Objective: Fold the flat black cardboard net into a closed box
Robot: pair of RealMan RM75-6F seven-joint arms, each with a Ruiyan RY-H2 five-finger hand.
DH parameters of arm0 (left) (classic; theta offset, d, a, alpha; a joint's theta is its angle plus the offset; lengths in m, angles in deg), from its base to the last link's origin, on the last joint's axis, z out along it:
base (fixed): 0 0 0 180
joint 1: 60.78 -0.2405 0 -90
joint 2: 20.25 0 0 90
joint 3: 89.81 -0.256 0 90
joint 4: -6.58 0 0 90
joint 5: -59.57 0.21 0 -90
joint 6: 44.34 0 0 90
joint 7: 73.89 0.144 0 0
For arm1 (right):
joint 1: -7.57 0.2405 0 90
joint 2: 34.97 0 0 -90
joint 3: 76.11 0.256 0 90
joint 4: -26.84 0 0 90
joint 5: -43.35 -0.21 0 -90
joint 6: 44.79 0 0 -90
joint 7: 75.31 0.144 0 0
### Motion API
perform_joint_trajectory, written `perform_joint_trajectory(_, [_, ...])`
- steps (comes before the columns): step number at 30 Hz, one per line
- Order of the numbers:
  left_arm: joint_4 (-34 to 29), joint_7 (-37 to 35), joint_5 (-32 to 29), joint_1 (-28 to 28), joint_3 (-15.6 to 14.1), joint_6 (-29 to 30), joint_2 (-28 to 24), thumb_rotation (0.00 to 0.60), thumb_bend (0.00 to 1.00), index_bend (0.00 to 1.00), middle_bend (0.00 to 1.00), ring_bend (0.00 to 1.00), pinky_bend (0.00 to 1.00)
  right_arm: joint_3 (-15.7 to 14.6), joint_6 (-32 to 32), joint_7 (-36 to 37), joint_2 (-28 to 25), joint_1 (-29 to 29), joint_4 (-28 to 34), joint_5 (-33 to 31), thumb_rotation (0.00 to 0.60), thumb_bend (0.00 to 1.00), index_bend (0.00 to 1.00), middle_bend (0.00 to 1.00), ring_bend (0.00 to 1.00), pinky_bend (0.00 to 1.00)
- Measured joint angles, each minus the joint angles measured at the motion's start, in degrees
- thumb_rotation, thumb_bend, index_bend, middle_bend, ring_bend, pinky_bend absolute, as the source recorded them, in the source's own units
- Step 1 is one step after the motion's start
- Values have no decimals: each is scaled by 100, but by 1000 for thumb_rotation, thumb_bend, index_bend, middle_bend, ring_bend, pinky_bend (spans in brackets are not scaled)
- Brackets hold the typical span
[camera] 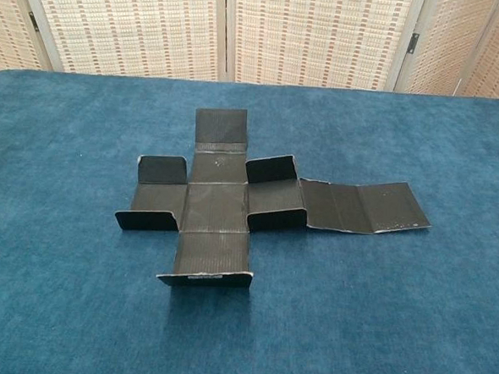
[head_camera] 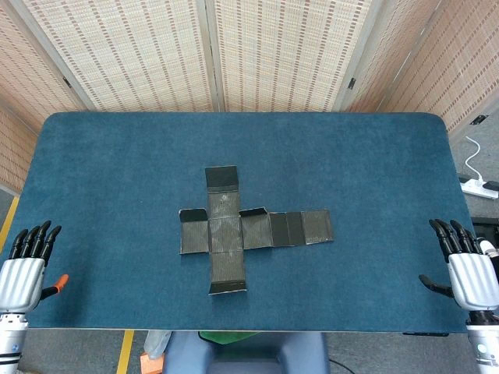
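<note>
The black cardboard net (head_camera: 234, 232) lies unfolded in a cross shape at the middle of the blue table (head_camera: 117, 171). In the chest view the net (camera: 219, 206) shows small flaps standing partly upright and a long strip stretching right. My left hand (head_camera: 25, 269) hovers at the table's near left edge, fingers straight and apart, holding nothing. At the near right edge my right hand (head_camera: 468, 265) sits the same way, empty. Both hands are far from the net and appear only in the head view.
A woven folding screen (head_camera: 234, 54) stands behind the table. A white power strip (head_camera: 479, 185) lies on the floor to the right. Blue felt surrounds the net on all sides.
</note>
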Motion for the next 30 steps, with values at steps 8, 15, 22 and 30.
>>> perform_joint_trajectory(8, [72,-51,61,-2,5,87,49,600,240,0,0,0,20,-10,19,-8,-16,18,63,33,600,64,0,91,0,165])
perform_joint_trajectory(15, [74,-208,119,-92,-46,202,-3,600,239,0,0,0,21,-70,0,36,-59,-3,124,123,600,63,0,106,61,257])
perform_joint_trajectory(22, [135,-354,173,-147,-78,274,-11,600,239,0,0,0,21,3,97,-204,-12,103,264,83,600,58,0,192,400,670])
perform_joint_trajectory(30, [275,-554,239,-203,-115,338,23,600,240,0,0,0,21,265,1132,-671,85,728,722,-434,600,50,0,99,694,919])
